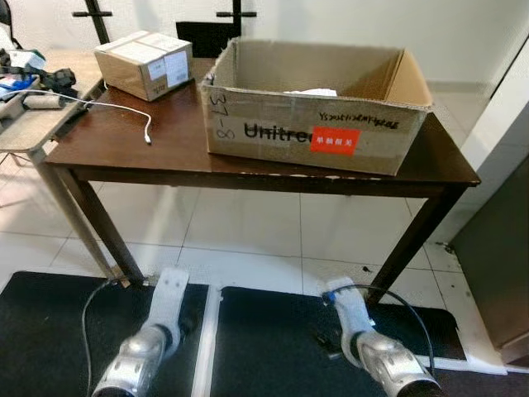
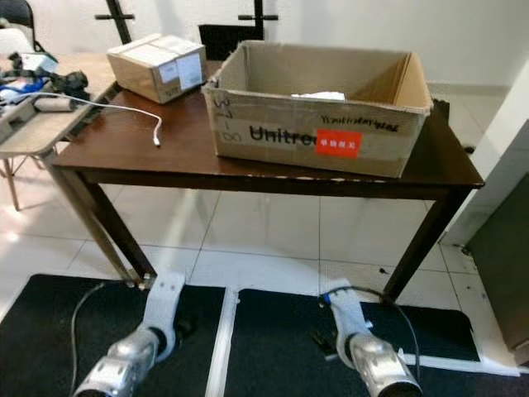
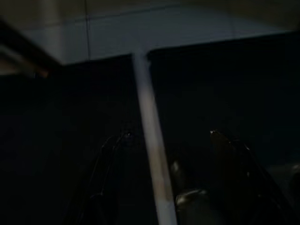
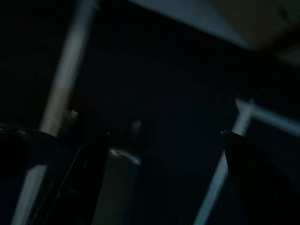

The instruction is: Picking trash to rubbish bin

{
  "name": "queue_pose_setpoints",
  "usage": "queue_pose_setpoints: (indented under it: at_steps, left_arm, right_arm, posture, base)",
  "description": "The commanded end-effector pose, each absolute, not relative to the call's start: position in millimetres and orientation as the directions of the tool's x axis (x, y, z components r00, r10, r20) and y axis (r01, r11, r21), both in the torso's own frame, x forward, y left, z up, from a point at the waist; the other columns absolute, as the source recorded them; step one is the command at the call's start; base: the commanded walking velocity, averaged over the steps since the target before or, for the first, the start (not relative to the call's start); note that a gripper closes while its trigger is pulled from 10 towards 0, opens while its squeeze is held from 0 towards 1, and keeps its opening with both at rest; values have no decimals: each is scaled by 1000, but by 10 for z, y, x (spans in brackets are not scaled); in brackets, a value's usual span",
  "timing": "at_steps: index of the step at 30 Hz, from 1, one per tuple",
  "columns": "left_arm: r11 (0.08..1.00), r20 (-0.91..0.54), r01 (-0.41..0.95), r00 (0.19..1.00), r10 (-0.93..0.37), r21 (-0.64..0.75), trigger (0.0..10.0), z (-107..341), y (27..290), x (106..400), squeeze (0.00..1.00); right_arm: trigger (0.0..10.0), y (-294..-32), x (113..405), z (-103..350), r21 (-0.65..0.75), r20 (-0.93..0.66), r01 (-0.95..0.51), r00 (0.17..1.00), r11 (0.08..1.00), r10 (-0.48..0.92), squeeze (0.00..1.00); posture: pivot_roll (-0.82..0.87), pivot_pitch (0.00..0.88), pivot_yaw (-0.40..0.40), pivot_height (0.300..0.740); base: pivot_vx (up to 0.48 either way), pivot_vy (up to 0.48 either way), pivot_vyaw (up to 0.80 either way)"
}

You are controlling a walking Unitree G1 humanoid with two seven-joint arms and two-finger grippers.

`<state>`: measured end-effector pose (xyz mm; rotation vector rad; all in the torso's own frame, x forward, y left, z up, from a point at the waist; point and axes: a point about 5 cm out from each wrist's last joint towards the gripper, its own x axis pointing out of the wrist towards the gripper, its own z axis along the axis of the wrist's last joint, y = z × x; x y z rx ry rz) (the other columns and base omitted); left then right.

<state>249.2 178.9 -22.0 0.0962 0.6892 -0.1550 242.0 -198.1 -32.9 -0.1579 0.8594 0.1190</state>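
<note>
A: What sits on the table?

B: A dark brown wooden table (image 1: pixel 124 136) with a smooth, faintly glossy top and square legs. On it, toward one o'clock from the middle of the head view, stands a big open cardboard box (image 1: pixel 273 116), creased and scuffed, with black lettering and a red label on its front wall. Something pale and crumpled, likely paper trash (image 1: pixel 310 92), lies inside against the far wall; the view is too coarse to say more.

A: Anything else up there?

B: At eleven o'clock, a small sealed carton (image 1: pixel 145 64) with a white shipping label, set close beside the big box. A thin white cable (image 1: pixel 124 107) trails across the tabletop in front of the small carton, ending in a small plug. At ten o'clock a lighter side table (image 1: pixel 25 132) abuts the dark one and carries a clutter of dark gear.

A: And the floor?

B: Pale glossy tiles under the table, then black matte floor mats (image 1: pixel 273 339) with a white strip between them.

A: The arms?

B: Both hang low. The left gripper (image 3: pixel 166 136) is at seven o'clock over the mat; the wrist view is very dark, yet its two black fingers show spread apart with nothing between them. The right gripper (image 4: pixel 164 140) is at five o'clock, fingers likewise parted and bare, above the mat.
</note>
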Motion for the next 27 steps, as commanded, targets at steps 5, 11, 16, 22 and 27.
queue_pose_setpoints:
  at_steps: [5,11,16,22,27]
  left_arm:
    - [992,-698,99,716,-17,77,10000,-472,1910,2205,0]
    - [995,-690,84,723,-29,47,10000,-582,1806,2103,0]
    - [993,-700,100,714,-31,58,10000,-616,1774,2076,0]
    - [990,-695,126,717,-50,59,10000,-640,1752,2044,0]
    - [986,-698,156,712,-71,58,10000,-660,1726,2030,0]
  right_arm:
    - [10000,-2068,2065,-611,-91,-821,-45,568,995,-50,0]
    - [10000,-1986,1973,-718,-105,-812,-35,579,994,-65,0]
    - [10000,-1959,1973,-727,-110,-812,-62,581,992,-54,0]
    - [10000,-1910,1961,-749,-84,-822,-87,569,993,-19,0]
    - [10000,-1850,1970,-756,-53,-813,-101,581,993,16,0]
  posture:
    - [-45,87,30,740]
    - [-41,92,27,740]
    - [-39,98,25,740]
    - [-37,105,24,740]
    - [-35,106,21,740]
  base:
    - [0,0,0]
    - [0,0,0]
    - [0,0,0]
    - [0,0,400]
    - [0,0,800]
